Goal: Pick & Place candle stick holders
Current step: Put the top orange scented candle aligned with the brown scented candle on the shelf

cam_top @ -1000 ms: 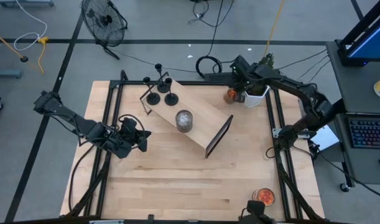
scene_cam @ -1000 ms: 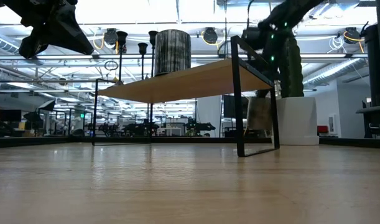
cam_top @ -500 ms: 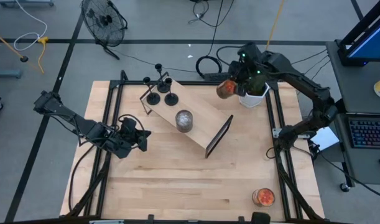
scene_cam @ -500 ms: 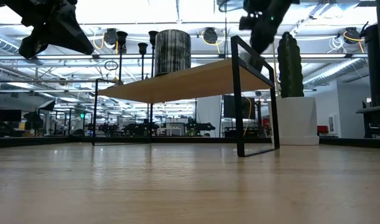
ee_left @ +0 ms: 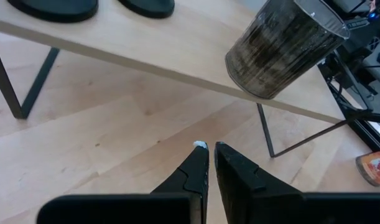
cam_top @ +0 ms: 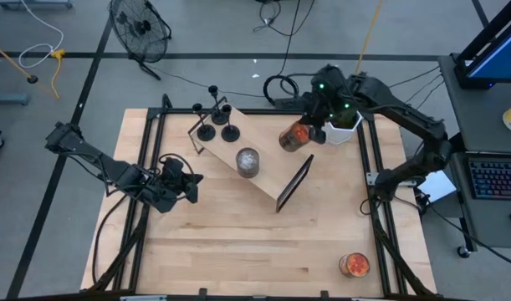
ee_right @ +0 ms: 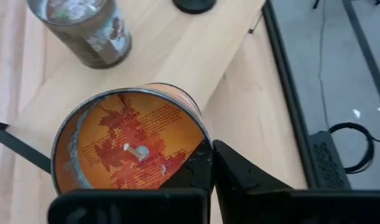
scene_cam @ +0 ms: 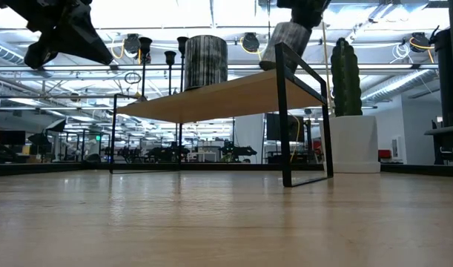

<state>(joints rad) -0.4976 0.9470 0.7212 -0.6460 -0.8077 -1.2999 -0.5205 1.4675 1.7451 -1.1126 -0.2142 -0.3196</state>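
Three black candle stick holders [cam_top: 220, 125] stand by their round bases on the far left end of a small wooden shelf [cam_top: 276, 171]; their stems show in the low view [scene_cam: 145, 55]. My right gripper [cam_top: 309, 131] is shut on an orange candle jar [cam_top: 293, 138] above the shelf's right end. My left gripper [cam_top: 193, 186] is shut and empty, above the table to the left of the shelf, with its fingertips [ee_left: 209, 152] pointing toward the shelf. My right gripper pinches the orange jar's wall at its rim [ee_right: 201, 144] between its two fingers, which come from above. One finger [ee_right: 193, 168] seems to be inside the jar and the other outside. The jar hangs tilted and lifted clear above the shelf [scene_cam: 284, 44].
A grey striped jar [cam_top: 247, 161] stands on the middle of the shelf. A white pot with a cactus [cam_top: 345, 132] stands at the far right. A second orange jar [cam_top: 354, 265] stands near the table's near right corner. Bare wood lies in front of the shelf.
My right gripper has lifted the orange jar from beside the white pot and carried it toward the table's left and near side, to above the shelf's right end. The jar has tipped as it moved.
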